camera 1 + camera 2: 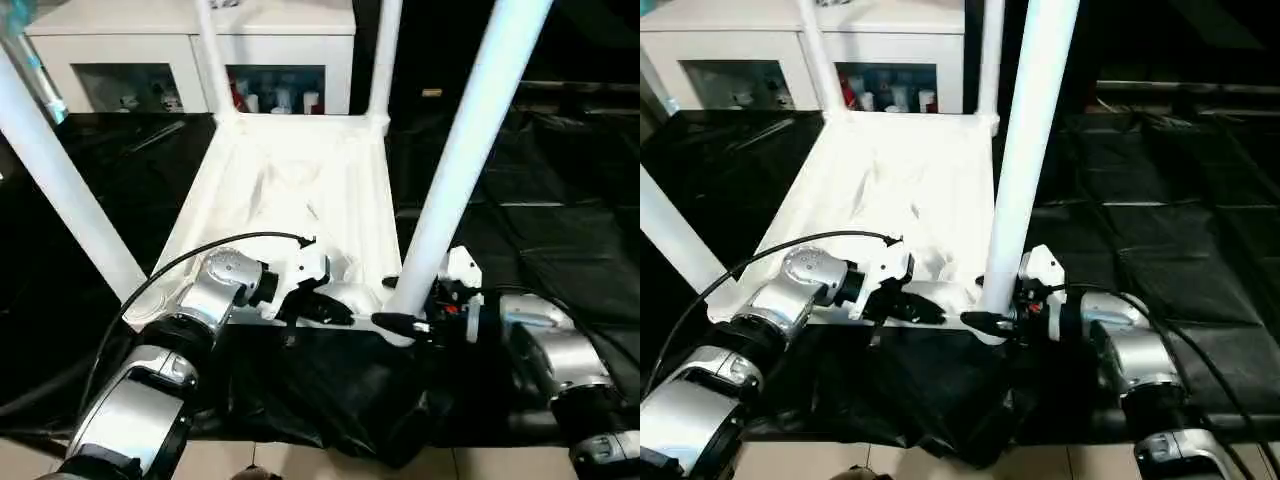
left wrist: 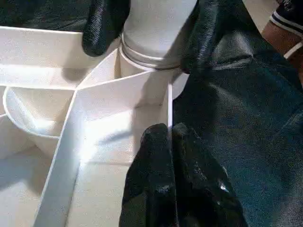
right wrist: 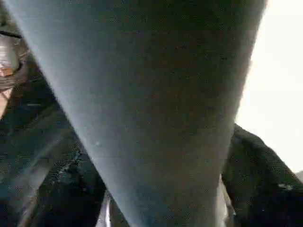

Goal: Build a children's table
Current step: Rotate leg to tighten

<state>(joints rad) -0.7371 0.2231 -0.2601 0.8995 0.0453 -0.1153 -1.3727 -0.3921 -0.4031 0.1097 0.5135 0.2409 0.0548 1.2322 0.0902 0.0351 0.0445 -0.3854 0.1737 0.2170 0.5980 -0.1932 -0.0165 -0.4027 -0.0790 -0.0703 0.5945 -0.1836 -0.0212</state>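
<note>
Head views: the tabletop (image 1: 290, 190) lies upside down on the black-covered bench (image 1: 560, 220), legs upright in its corners. My right claw (image 1: 405, 322) straddles the near leg (image 1: 470, 150) at its base; my left claw (image 1: 325, 310) rests shut at the near rim. I judge the plastic light, stiff and slippery, best gripped low by the socket.

Left wrist view: ribs and socket show clearly.

Right wrist view: the leg hides the seating.

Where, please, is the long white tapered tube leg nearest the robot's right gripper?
In the left eye view, the long white tapered tube leg stands in the near right corner socket of the upturned white plastic tabletop, with the right gripper around its base.
</note>
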